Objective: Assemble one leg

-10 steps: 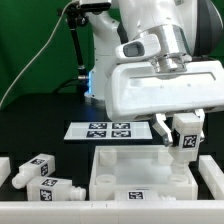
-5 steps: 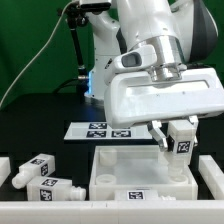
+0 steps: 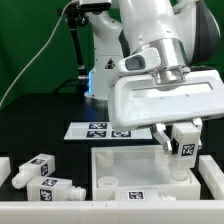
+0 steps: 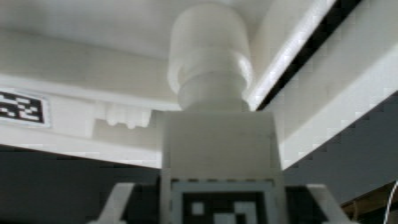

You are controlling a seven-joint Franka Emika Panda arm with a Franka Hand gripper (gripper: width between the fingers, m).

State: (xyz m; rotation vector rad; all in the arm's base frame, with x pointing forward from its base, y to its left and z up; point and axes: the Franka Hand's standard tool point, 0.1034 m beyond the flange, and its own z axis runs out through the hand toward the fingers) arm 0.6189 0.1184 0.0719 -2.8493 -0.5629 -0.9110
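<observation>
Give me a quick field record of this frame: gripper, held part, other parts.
gripper: shut on the leg
leg pose: upright, narrow end pointing away from the gripper, toward the tabletop
leg position: over the tabletop's near corner, exterior view's right
contact with tabletop: cannot tell
spare legs: three visible, two lying at the exterior view's left and one in front of the tabletop
marker board: flat behind the tabletop
</observation>
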